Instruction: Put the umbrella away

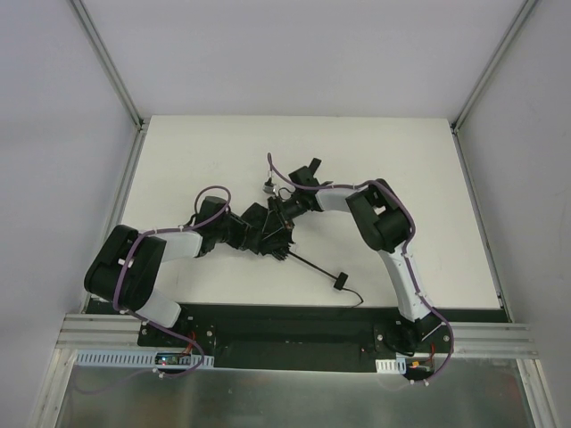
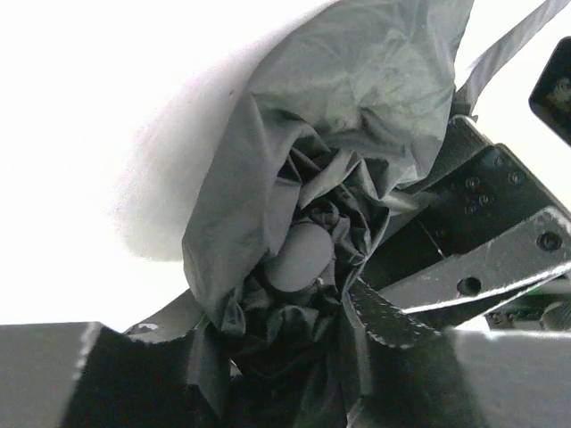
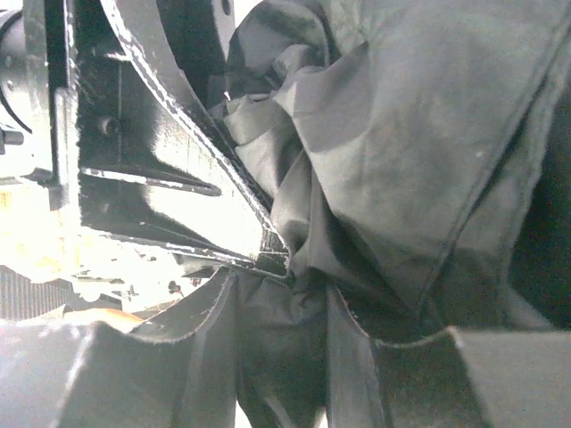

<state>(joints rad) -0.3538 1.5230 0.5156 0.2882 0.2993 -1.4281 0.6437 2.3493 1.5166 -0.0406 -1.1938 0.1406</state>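
The umbrella [image 1: 268,230] lies bunched in the middle of the white table, its thin shaft [image 1: 312,265] running to the lower right, ending in the knob handle [image 1: 341,281] with its cord. My left gripper [image 1: 252,234] comes from the left and is shut on the canopy fabric; the left wrist view shows crumpled black fabric [image 2: 339,160] pinched between its fingers. My right gripper [image 1: 284,214] comes from the right and is shut on the fabric too; the right wrist view is filled with folds of it [image 3: 393,169]. The left gripper's finger [image 3: 169,160] shows there close beside.
The white table [image 1: 401,160] is walled by white panels with metal posts at the back corners [image 1: 138,125]. A black strip and metal rail [image 1: 285,321] run along the near edge by the arm bases. The right gripper's body [image 2: 500,232] crowds the left wrist view.
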